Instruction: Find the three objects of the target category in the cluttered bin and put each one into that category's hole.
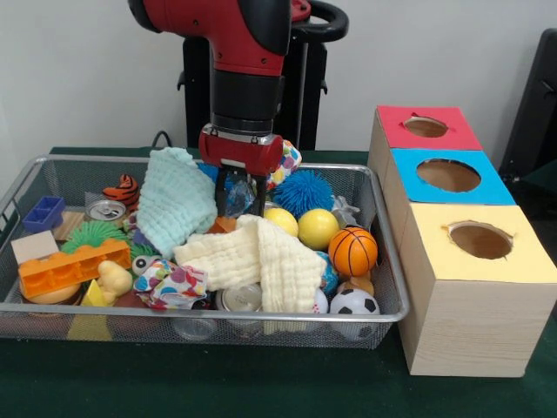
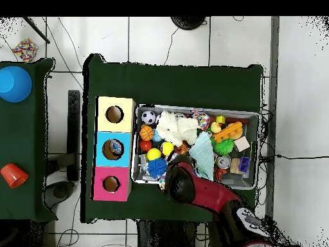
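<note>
The gripper (image 1: 241, 193) is down inside the wire bin (image 1: 388, 287), at its far side, and its fingers sit against a crinkly clear-blue thing (image 1: 237, 197); whether they grip it I cannot tell; a pale green cloth (image 1: 174, 202) lies just left of the gripper, a blue spiky ball (image 1: 308, 190) just right of it; two yellow balls (image 1: 318, 228) lie below that, then a basketball (image 1: 352, 251) and a soccer ball (image 1: 353, 302); beside the bin stands a box (image 1: 452, 322) with red, blue and yellow holes (image 1: 479, 239).
</note>
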`<action>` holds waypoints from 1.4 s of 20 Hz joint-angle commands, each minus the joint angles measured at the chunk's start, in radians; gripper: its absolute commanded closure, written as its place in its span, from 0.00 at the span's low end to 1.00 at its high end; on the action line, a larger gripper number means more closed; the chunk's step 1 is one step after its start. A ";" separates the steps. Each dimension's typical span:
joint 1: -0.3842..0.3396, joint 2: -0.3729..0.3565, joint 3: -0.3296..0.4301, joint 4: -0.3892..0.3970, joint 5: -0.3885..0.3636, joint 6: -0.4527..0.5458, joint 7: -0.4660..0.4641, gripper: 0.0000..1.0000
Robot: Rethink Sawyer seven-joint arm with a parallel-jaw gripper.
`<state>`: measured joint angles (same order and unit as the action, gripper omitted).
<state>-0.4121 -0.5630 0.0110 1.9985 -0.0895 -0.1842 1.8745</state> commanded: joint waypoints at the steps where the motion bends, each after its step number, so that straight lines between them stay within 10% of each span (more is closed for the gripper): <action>1: 0.013 0.024 0.079 -0.031 0.007 0.038 0.147 0.00; 28: 0.024 -0.207 0.091 0.062 0.047 0.290 0.151 0.00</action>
<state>-0.3936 -0.7524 0.0301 2.0481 -0.0848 0.0312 1.8745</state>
